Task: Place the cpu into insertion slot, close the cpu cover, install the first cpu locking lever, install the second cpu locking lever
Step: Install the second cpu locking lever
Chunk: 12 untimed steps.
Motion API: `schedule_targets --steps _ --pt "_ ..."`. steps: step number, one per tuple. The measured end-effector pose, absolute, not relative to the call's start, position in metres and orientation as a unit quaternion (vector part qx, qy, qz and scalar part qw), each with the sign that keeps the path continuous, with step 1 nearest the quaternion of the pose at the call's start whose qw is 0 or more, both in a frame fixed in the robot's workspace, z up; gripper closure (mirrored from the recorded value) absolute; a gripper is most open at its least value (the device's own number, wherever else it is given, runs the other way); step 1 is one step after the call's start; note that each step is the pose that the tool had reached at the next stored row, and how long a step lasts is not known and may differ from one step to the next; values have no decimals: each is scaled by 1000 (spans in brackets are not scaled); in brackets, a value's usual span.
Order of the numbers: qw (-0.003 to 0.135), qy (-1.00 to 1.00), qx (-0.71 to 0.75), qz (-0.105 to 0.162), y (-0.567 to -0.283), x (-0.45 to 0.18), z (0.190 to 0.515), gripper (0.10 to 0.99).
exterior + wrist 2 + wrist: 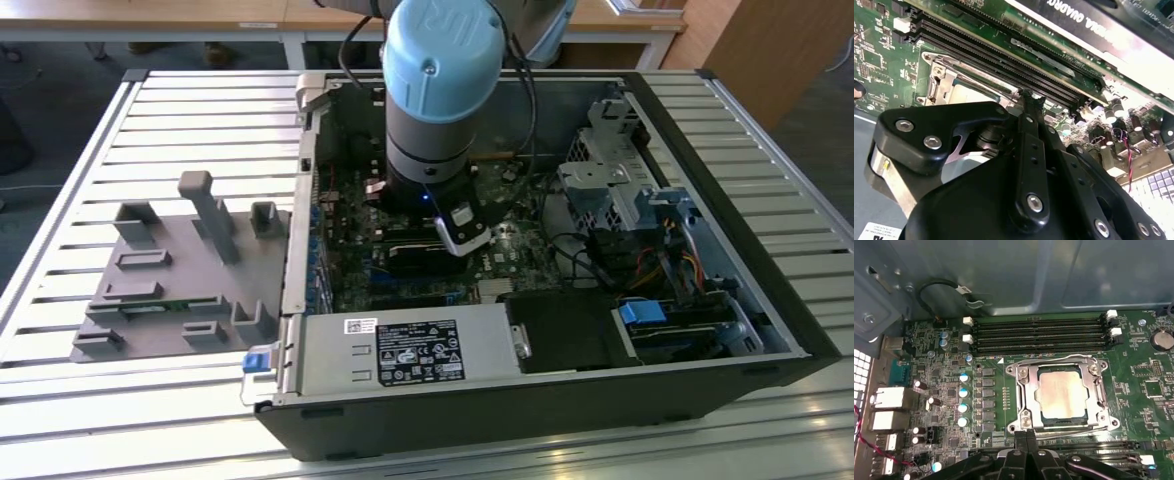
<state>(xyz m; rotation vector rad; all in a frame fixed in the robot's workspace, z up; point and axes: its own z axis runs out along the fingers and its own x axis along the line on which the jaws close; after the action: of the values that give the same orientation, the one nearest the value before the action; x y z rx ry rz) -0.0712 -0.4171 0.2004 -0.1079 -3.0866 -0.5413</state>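
While the computer case (pixel 534 330) lies open on the slatted bench (pixel 80 150), the arm reaches down over its motherboard (pixel 1134 365). The cpu cover (pixel 1026 400) lies flat over the insertion slot, framing the cpu (pixel 1061 395), seated level with edges parallel to the memory slots (pixel 1039 332). The fingers (pixel 1026 440) appear pressed together, empty, beside the cover's edge.

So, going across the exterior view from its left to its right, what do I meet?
Grey fixture tray → computer case's wall on that side → motherboard → gripper → drive cage → blue connector.
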Motion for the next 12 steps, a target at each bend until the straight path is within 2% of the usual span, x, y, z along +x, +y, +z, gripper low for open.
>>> schedule_targets --steps 12 --pt "3 -983 -34 -180 -417 -74 192 965"
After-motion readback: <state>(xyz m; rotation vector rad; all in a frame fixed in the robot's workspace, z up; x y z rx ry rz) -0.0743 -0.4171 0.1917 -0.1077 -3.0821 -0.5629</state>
